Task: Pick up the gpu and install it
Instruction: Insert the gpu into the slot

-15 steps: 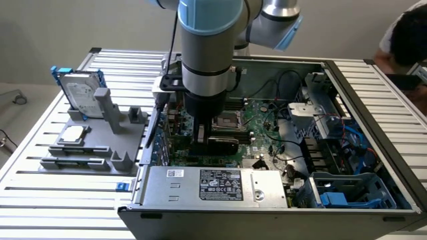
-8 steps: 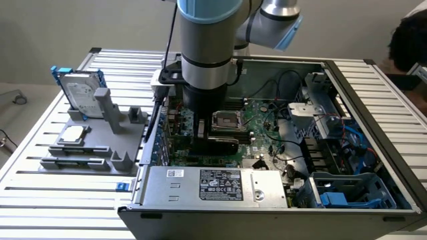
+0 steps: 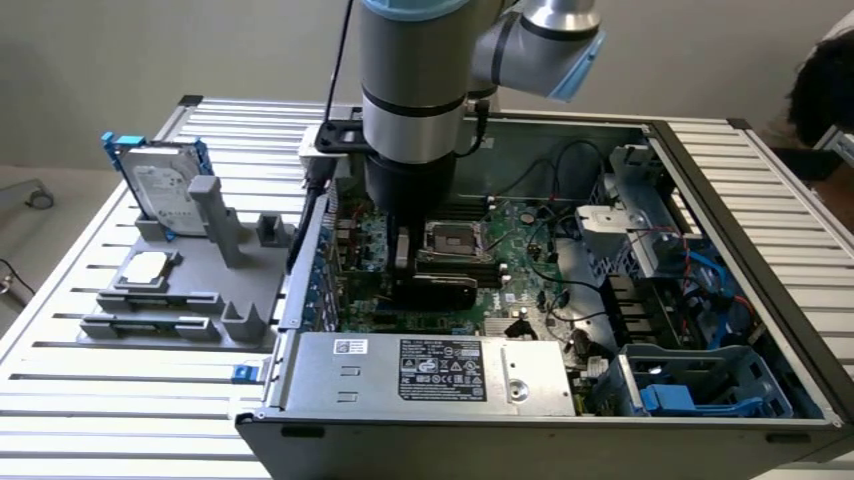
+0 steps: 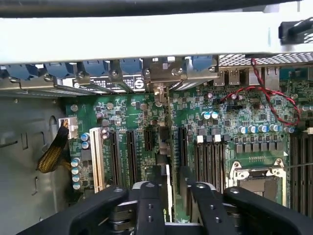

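The gpu (image 4: 165,142) stands on edge on the green motherboard (image 4: 122,117) inside the open computer case (image 3: 747,200), its silver bracket end against the rear slot row. In the exterior view it is a black strip (image 3: 434,290) lying just in front of the processor socket (image 3: 451,238). My gripper (image 4: 171,191) straddles the card's near end from above. In the exterior view the gripper (image 3: 407,265) reaches down into the case from the grey arm (image 3: 414,90), and the arm hides the grip.
A grey holder (image 3: 174,300) on the slatted table, at the exterior view's left, carries a silver hard drive in a blue frame (image 3: 160,185) and a small square processor chip (image 3: 147,268). The power supply (image 3: 427,370), red and black cables (image 4: 264,98) and blue drive bays (image 3: 694,385) crowd the case.
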Controlling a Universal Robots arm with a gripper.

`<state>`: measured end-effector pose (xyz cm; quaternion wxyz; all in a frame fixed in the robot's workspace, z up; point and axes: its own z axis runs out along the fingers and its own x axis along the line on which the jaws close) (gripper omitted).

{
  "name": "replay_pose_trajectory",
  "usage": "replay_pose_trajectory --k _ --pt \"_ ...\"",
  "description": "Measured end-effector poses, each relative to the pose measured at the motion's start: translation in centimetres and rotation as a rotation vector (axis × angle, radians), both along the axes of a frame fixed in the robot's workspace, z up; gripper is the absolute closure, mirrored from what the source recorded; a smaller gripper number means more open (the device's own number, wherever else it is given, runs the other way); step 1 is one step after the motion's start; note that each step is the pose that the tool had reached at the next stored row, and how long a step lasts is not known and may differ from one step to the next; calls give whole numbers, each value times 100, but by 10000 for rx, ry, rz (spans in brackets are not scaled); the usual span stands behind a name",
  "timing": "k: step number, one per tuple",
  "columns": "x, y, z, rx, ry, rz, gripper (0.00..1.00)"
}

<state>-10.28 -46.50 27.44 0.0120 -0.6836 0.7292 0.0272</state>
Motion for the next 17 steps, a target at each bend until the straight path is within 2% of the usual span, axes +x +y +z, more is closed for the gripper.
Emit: replay_pose_trajectory --k 2,3,4,6,9,13,17 --pt "2 0 63 2 8 1 84" --pt "6 0 98 1 18 2 84" --pt "11 0 137 1 30 1 89" --pt "26 0 222 0 60 0 89" --pt "83 0 351 1 138 0 89" --pt "184 0 472 1 246 10 89" --pt "195 0 487 5 264 43 89"
